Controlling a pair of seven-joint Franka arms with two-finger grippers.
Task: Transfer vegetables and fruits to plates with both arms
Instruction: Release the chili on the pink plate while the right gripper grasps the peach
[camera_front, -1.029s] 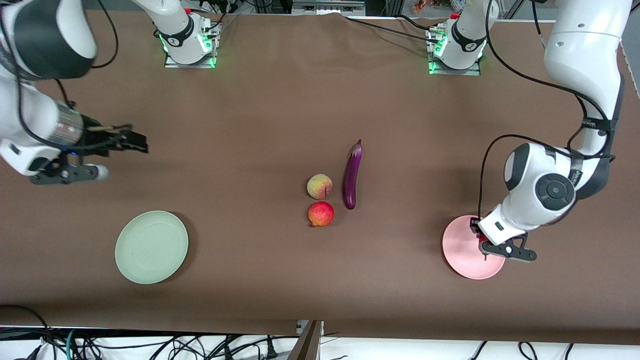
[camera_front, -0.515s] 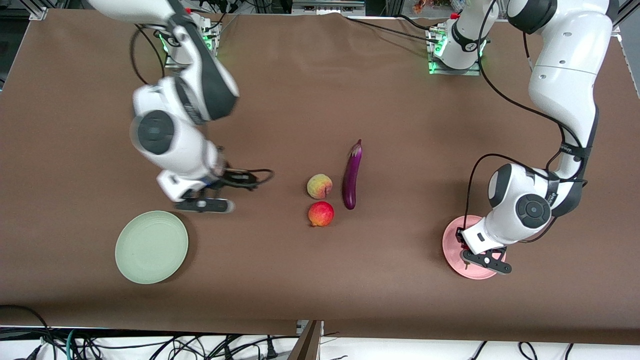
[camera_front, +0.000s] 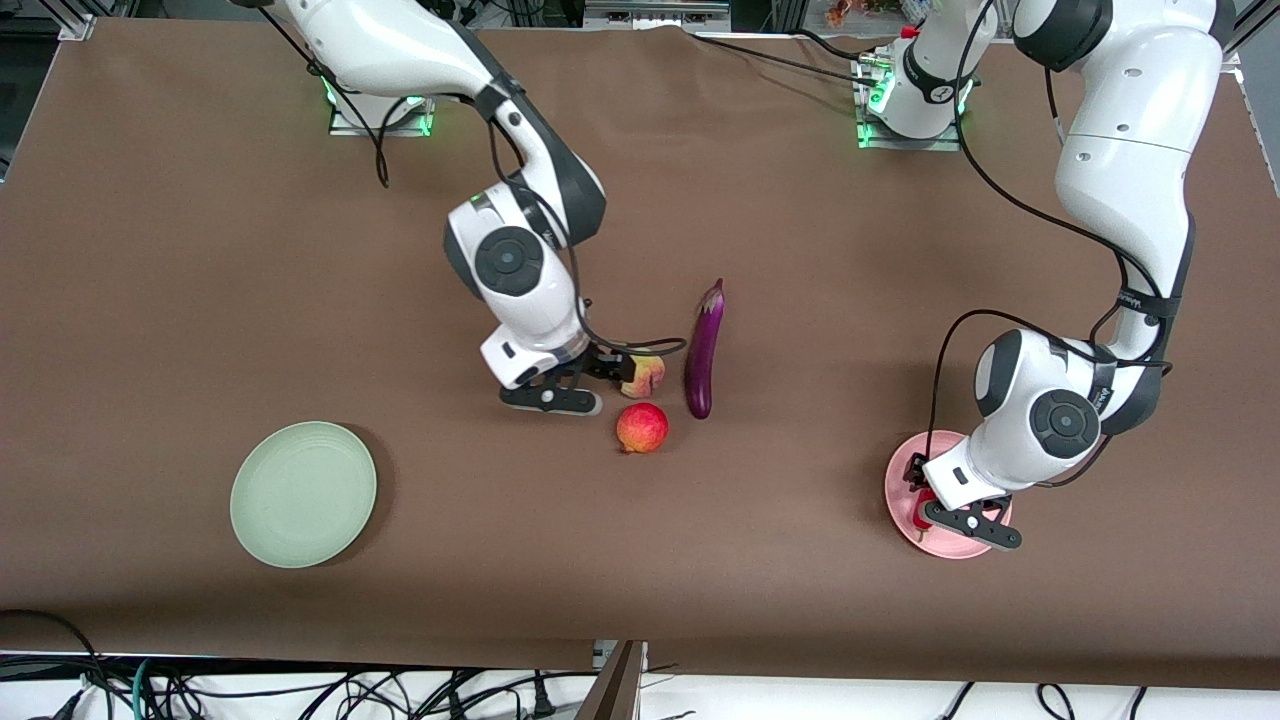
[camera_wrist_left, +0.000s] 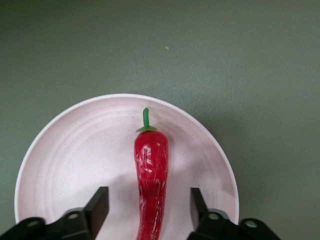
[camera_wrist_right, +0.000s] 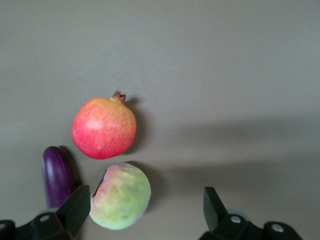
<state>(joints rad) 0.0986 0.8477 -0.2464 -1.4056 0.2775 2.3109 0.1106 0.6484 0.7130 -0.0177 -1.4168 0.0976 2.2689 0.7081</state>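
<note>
Fruit first, since that's what the right gripper (camera_wrist_right: 142, 210) is going for: the peach (camera_wrist_right: 120, 196) looks round, smooth and probably light, so I'd guess it could roll or squirt out of a two-finger pinch unless the fingers (camera_wrist_right: 75, 207) close across its widest part. It sits mid-table, touching or just about touching the pomegranate-like fruit (camera_front: 642, 427), which is nearer the front camera, with the eggplant (camera_front: 704, 349) just beside both toward the left arm's end. The right gripper is still well above the table, coming down beside the peach with its fingers spread wide and nothing between them yet. The eggplant looks glossy and long, so my guess is a grab around the middle keeps it from tipping. Over at the pink plate (camera_wrist_left: 60, 165), the left gripper (camera_wrist_left: 150, 210) has its fingers apart on either side of the chili pepper (camera_wrist_left: 151, 175), which seems to lie flat in the plate, let go. From the front you barely see that chili, the wrist blocks it; the left wrist view shows it lying centred with its green stem. The green plate (camera_front: 303, 494) at the right arm's end only shows from the front.
</note>
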